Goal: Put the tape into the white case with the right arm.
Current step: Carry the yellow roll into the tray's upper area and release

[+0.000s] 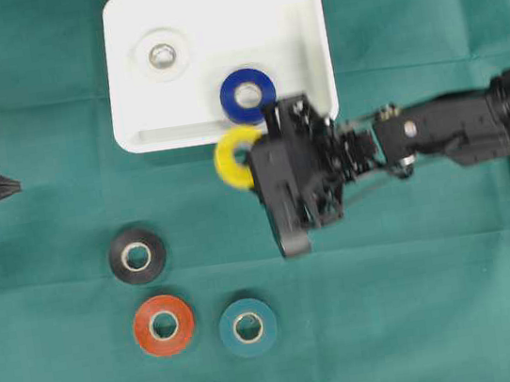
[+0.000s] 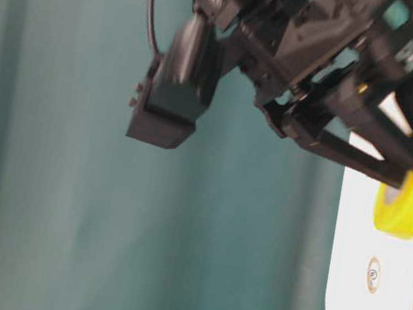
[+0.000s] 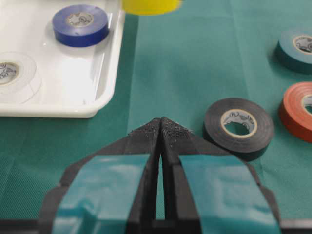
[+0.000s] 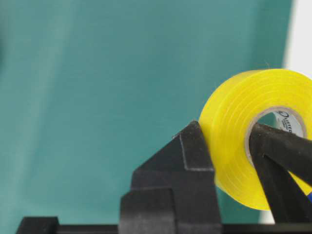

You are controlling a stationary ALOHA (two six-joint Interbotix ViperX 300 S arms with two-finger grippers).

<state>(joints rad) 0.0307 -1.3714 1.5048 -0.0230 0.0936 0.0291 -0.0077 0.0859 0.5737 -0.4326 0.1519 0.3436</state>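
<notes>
R end effector is clamped on the yellow tape (1 finger through its core), lifted just off the white case near edge. L end effector is closed, well apart.

We're seeing a glossy white plastic case, smooth shiny yellow tape, and matt green woven cloth covering the table
</notes>
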